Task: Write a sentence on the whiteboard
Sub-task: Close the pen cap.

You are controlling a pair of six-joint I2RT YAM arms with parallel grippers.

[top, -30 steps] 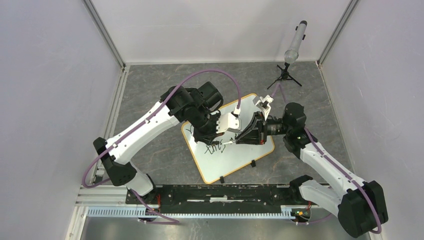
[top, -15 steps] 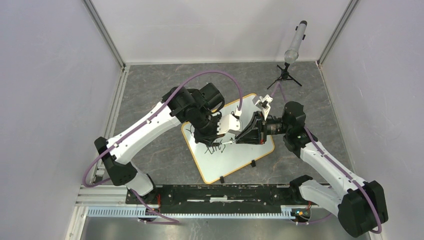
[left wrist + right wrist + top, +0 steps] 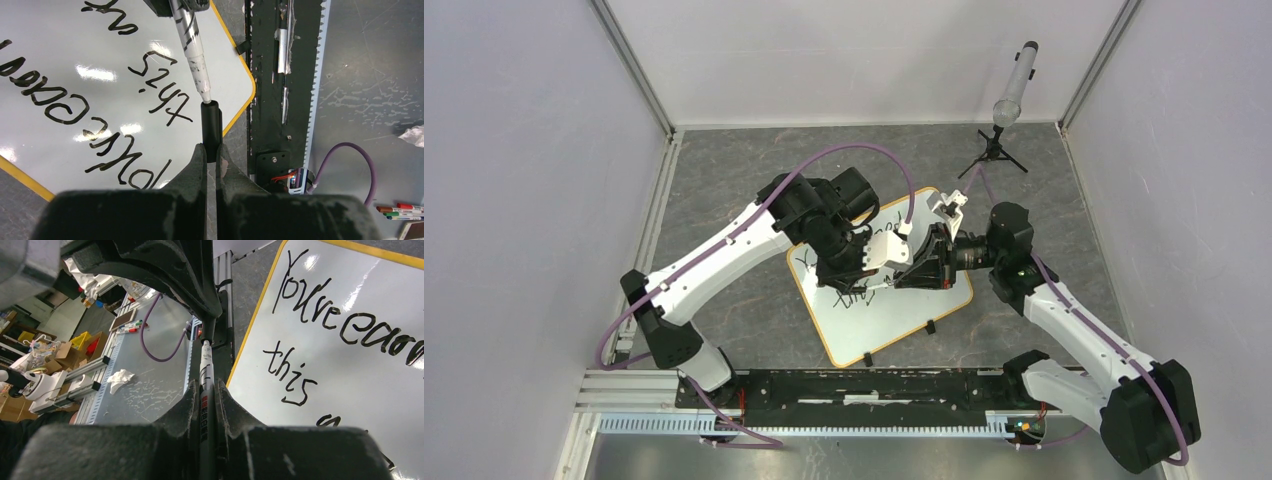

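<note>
The left gripper [image 3: 211, 150] is pressed shut on a black cap [image 3: 211, 122], which is pinched between its two fingers. The right gripper [image 3: 206, 387] is closed on the marker [image 3: 205, 365] (a thin white one with dark print), which is gripped around its body. The marker is pointed straight at the cap, and its thin end is met by the cap's mouth. How far it is pushed in cannot be told. In the top view the two grippers are faced toward each other. Marker and cap are held in one line between them, roughly from left to right.

The whiteboard [image 3: 894, 318] is laid flat on the grey table [image 3: 744, 310], right under both grippers. It is turned at a slant, so its long side is run from near left up to far right. Its two black clip feet [image 3: 867, 358] are seen on the long edge nearest the arm bases. The sentence [image 3: 327, 319] is written in black in slanted lines on the part of the board under the grippers. "You're" and "this" can be read in the right wrist view; the rest is cut off or hidden.
</note>
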